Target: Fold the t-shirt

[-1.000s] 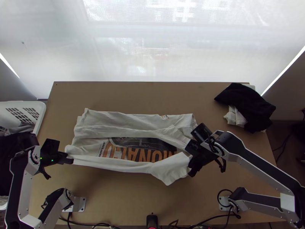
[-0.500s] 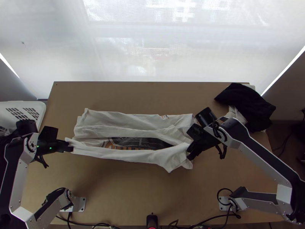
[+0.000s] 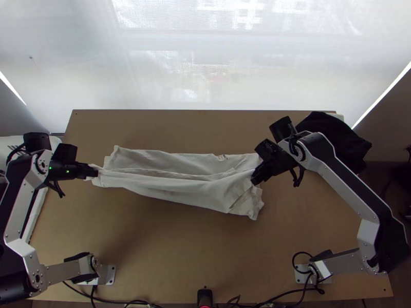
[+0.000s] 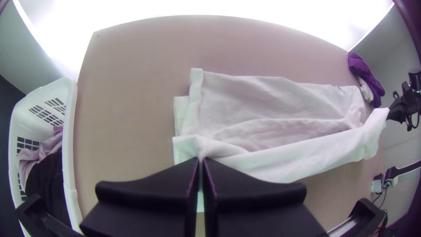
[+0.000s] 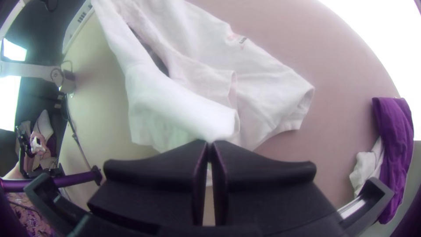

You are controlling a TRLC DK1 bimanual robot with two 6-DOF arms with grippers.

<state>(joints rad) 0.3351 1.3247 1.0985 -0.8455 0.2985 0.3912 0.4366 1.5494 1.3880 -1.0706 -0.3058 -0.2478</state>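
The white t-shirt [image 3: 180, 190] lies lengthwise across the middle of the table, its near part lifted and drawn over the rest, covering the print. At its left end, my left gripper [image 3: 95, 172] is shut on the raised edge. My right gripper [image 3: 255, 178] holds the shirt's right end, a sleeve hanging below it. In the left wrist view the left gripper [image 4: 201, 161] pinches a bunched bit of the shirt [image 4: 272, 105]. The right wrist view has the right gripper [image 5: 209, 144] closed on a rolled fold of the shirt [image 5: 175, 101].
A pile of dark cloth [image 3: 334, 138] lies at the table's far right corner, with some white cloth beside it. The white basket [image 4: 70, 145] with clothes stands off the table's left side. Wooden table surface [image 3: 180, 256] stretches between the arm bases.
Both grippers have moved up the picture toward the table's far side with the shirt's near edge, which now covers the orange and dark print. The sleeve at the right has swung along.
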